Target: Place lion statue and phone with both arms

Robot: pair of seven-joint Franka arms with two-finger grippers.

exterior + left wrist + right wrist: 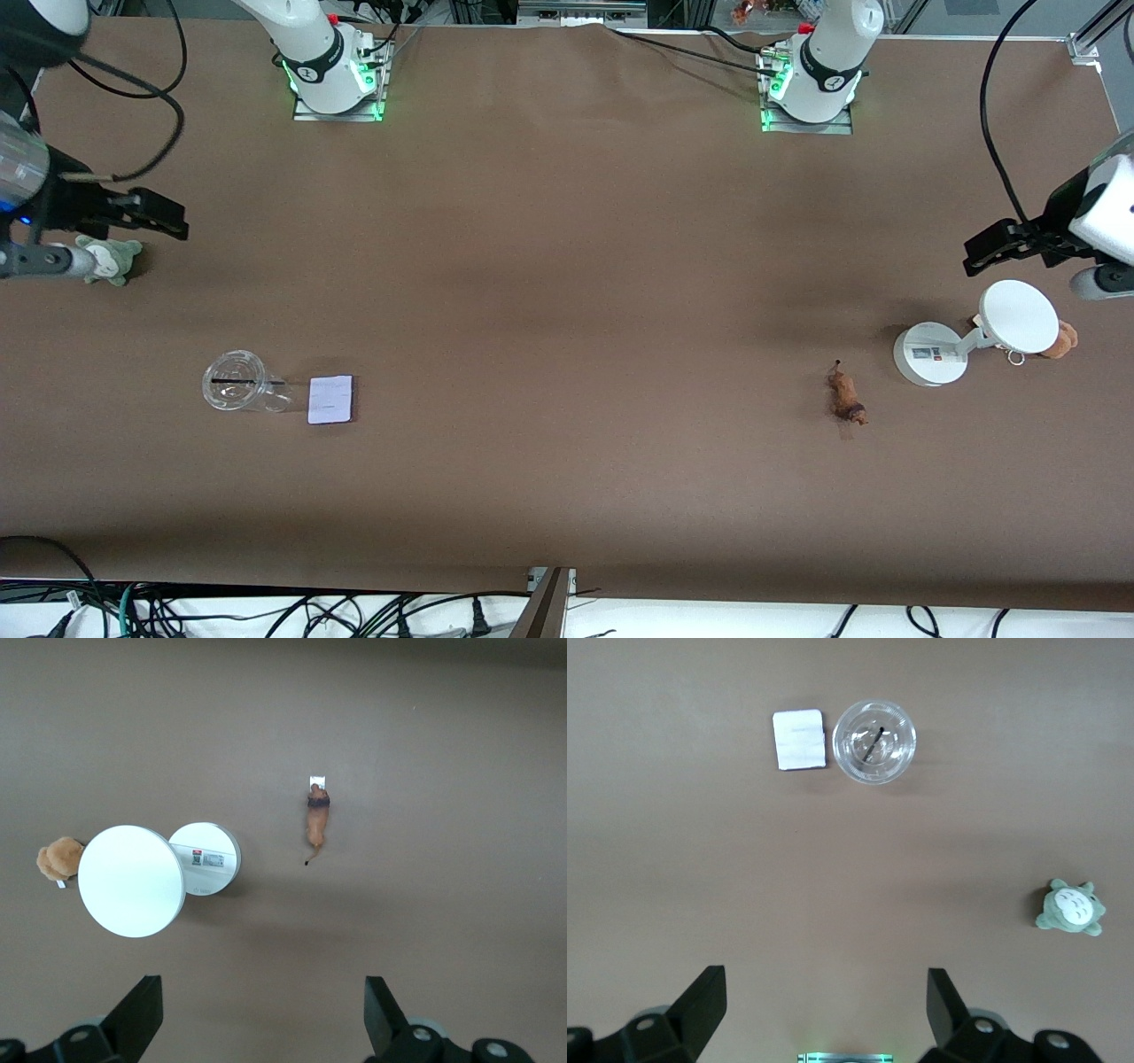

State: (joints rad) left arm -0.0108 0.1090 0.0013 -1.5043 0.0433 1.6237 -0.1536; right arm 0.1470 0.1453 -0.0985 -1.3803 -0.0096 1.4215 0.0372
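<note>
With both hands wide open and empty, we have the left hand (257,1019) high above the table, not yet over the lion statue (846,396), and the right hand (824,1014) also high, not yet over the phone (330,400).

Partly hidden under the white stand (932,354): orange plush (1061,339). Too small to read: marks on the phone (330,400).

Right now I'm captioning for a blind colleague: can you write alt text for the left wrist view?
A small reddish-brown lion statue lies on the brown table, apart from a white round-based stand with a round white disc, and an orange-brown plush peeks out beside the disc. The left tool hangs open above the table.
</note>
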